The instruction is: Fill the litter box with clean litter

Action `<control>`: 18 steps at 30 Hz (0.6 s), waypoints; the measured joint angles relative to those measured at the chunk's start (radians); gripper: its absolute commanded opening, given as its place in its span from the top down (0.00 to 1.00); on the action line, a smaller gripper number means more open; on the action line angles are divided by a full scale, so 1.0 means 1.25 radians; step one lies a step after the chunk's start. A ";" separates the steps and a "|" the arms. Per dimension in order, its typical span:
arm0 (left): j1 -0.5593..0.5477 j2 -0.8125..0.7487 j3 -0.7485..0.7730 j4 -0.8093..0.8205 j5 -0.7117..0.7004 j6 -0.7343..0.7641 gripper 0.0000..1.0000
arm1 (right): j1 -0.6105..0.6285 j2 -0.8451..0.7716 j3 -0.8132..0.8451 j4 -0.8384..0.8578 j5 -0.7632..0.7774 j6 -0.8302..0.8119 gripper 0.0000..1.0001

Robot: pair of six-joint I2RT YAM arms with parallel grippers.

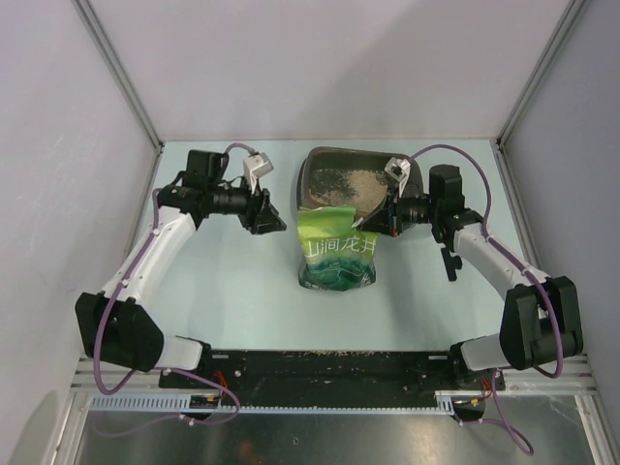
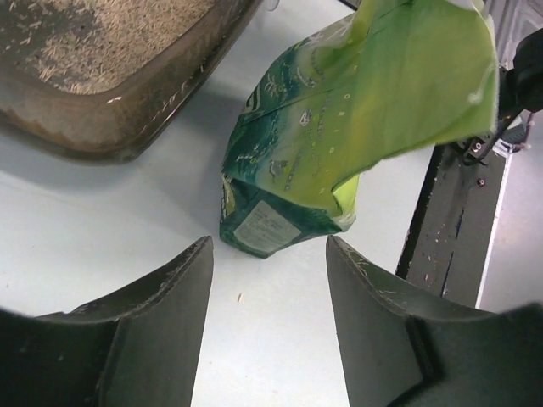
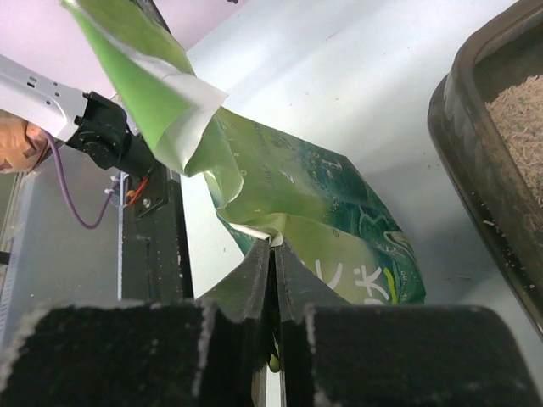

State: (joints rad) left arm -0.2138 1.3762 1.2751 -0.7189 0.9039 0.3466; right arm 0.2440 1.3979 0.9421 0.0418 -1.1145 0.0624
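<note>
The dark grey-brown litter box (image 1: 312, 170) sits at the far middle of the table, with tan litter (image 1: 351, 184) spread on its floor; it also shows in the left wrist view (image 2: 127, 127) and the right wrist view (image 3: 462, 136). A green printed pouch (image 1: 337, 250) stands just in front of it, its open top leaning toward the box. My right gripper (image 1: 387, 218) is shut on the pouch's upper right edge (image 3: 273, 222). My left gripper (image 1: 269, 221) is open and empty, left of the pouch (image 2: 356, 127), apart from it.
A black rail (image 1: 320, 368) with scattered grains runs along the near table edge. A stray grain (image 2: 240, 297) lies on the table between my left fingers. Grey walls enclose the table on three sides.
</note>
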 measured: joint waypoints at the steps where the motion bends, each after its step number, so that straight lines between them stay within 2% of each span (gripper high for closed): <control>1: -0.007 -0.001 -0.008 0.019 0.004 -0.008 0.39 | 0.001 0.000 0.008 -0.023 0.000 -0.010 1.00; 9: -0.046 -0.005 -0.085 0.202 -0.002 -0.112 0.37 | 0.002 0.002 0.042 -0.126 0.007 -0.036 1.00; 18: -0.108 0.025 -0.091 0.360 0.011 -0.212 0.37 | 0.002 0.016 0.064 -0.167 0.007 -0.039 1.00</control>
State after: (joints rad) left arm -0.3489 1.4075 1.1610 -0.2695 0.9173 0.0811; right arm 0.2466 1.4178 1.0218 -0.1673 -1.1053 0.0135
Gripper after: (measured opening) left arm 0.627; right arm 0.051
